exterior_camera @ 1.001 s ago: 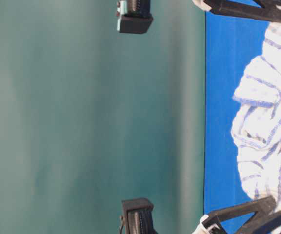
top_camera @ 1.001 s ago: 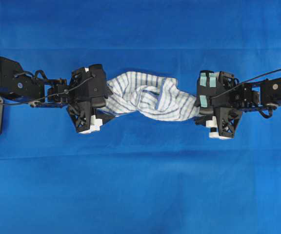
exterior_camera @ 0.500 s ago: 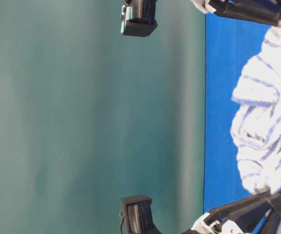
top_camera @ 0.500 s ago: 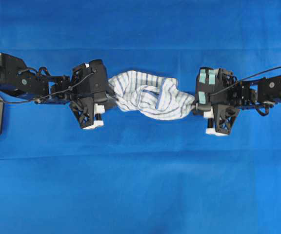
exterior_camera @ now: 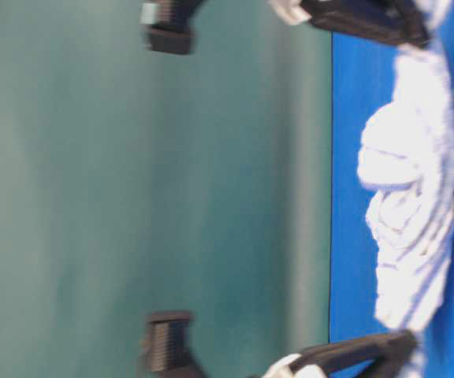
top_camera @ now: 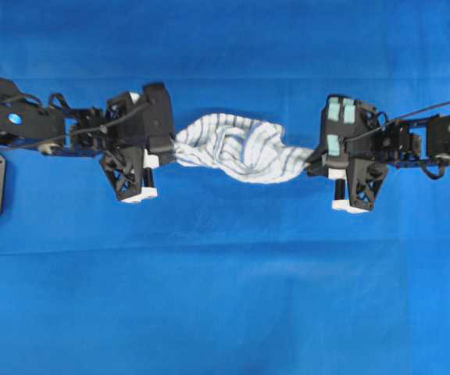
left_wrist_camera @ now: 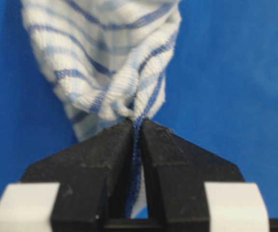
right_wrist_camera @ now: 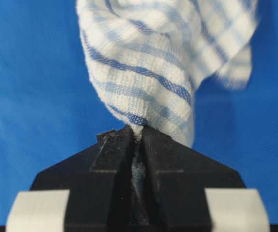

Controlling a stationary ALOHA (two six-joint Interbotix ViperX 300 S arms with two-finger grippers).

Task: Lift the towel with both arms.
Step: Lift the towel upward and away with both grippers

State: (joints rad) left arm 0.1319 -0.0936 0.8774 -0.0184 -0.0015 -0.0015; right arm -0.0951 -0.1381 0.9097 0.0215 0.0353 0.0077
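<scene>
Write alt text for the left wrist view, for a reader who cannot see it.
The left gripper, two black wedge-shaped fingers seen from just behind, is shut on a bunched end of the towel, white with blue stripes. A thin fold of cloth runs down between the fingers. Behind it is the plain blue tablecloth.

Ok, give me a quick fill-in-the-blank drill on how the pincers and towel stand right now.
1. The left pincer is shut on one end of the ____.
2. The right pincer is ____ on the towel's other end.
3. The towel's stripes are ____ on white.
4. Under the towel lies a plain ____ tablecloth.

Missing words: towel; shut; blue; blue
</scene>
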